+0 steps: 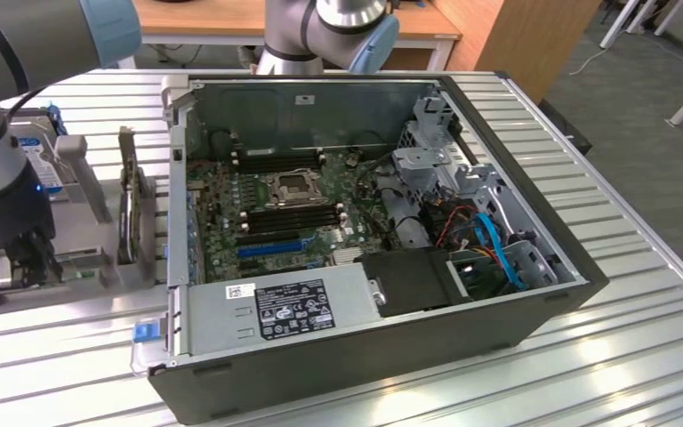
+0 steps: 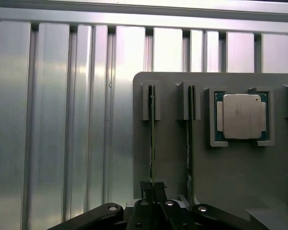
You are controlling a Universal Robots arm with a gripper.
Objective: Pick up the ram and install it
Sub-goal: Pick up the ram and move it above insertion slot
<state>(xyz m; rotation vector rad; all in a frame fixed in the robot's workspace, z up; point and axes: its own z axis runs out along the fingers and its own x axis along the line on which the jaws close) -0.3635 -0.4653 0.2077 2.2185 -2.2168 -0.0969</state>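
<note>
Gripper [image 2: 152,188]: jaws closed on the thin top edge of the ram [image 2: 152,139], one finger on each side. In the exterior view it [image 1: 31,267] hangs low over the holder at that view's left, outside the case.
Ram: stands on edge in a slot of the holder [image 2: 230,177], seated in the slot, not lifted clear. It is in the slot farther from the processor.
Holder: grey block on the table, with two narrow slots and one square recess.
Holder contents: ram in one slot; second stick [image 2: 189,139] on edge in the neighbouring slot, parallel and near; processor [image 2: 241,116] lying flat in the recess, silver lid up.
Table [image 2: 62,120]: ribbed metal, bare beside the holder.
Case [image 1: 377,365]: black tower lying on its side, open face up, on the exterior view's right of the holder.
Case contents: motherboard [image 1: 229,222] on the floor; socket [image 1: 291,189] at its middle; black memory slots [image 1: 280,160] on the far side of the socket and more on its near side; power supply [image 1: 282,307] along the near wall; blue cables [image 1: 502,253] at the exterior view's right.
</note>
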